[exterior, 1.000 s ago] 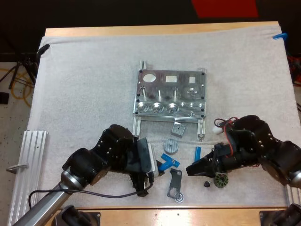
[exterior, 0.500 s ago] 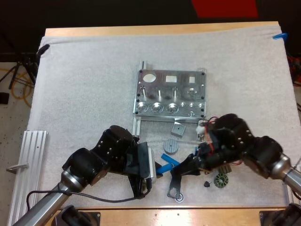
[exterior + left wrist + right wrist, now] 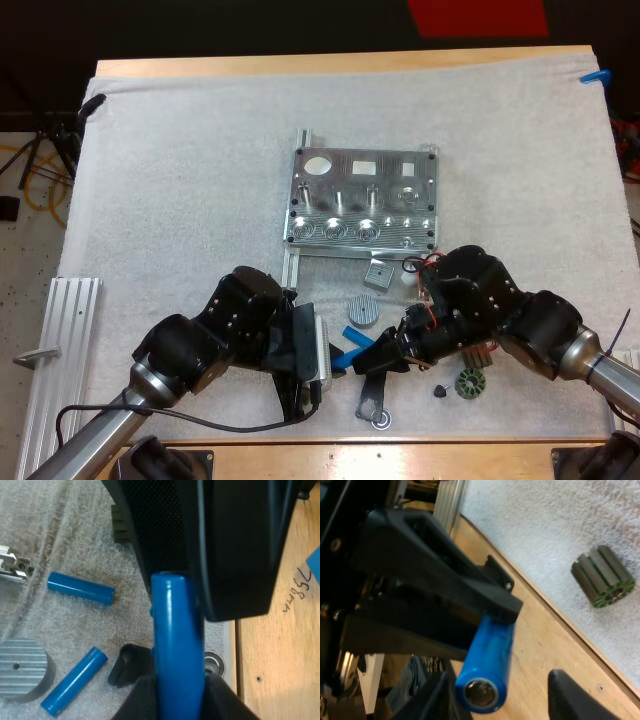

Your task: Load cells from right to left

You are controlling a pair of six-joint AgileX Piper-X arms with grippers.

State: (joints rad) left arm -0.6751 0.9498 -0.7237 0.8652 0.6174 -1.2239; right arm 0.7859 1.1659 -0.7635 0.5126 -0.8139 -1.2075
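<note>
My left gripper (image 3: 335,358) is shut on a blue cylinder (image 3: 176,630), which stands up from between its fingers (image 3: 145,700). My right gripper (image 3: 385,352) has come right up to it. Its fingertips (image 3: 570,695) stand apart on either side of that cylinder's end (image 3: 487,677), so it is open. Two more blue cylinders (image 3: 80,587) (image 3: 75,681) lie on the mat close by. The metal fixture (image 3: 350,175) sits farther back at the middle of the mat, with its holes facing up.
A ribbed grey disc (image 3: 363,311), a small grey block (image 3: 378,275), a dark bracket (image 3: 372,385) with a bearing (image 3: 381,421), and a dark rotor (image 3: 469,383) lie around the grippers. An aluminium rail (image 3: 60,350) lies at the mat's left edge. The table's front edge is close.
My right gripper has swung left across the mat, from near the rotor to the cylinder in my left gripper. The left arm has barely moved.
</note>
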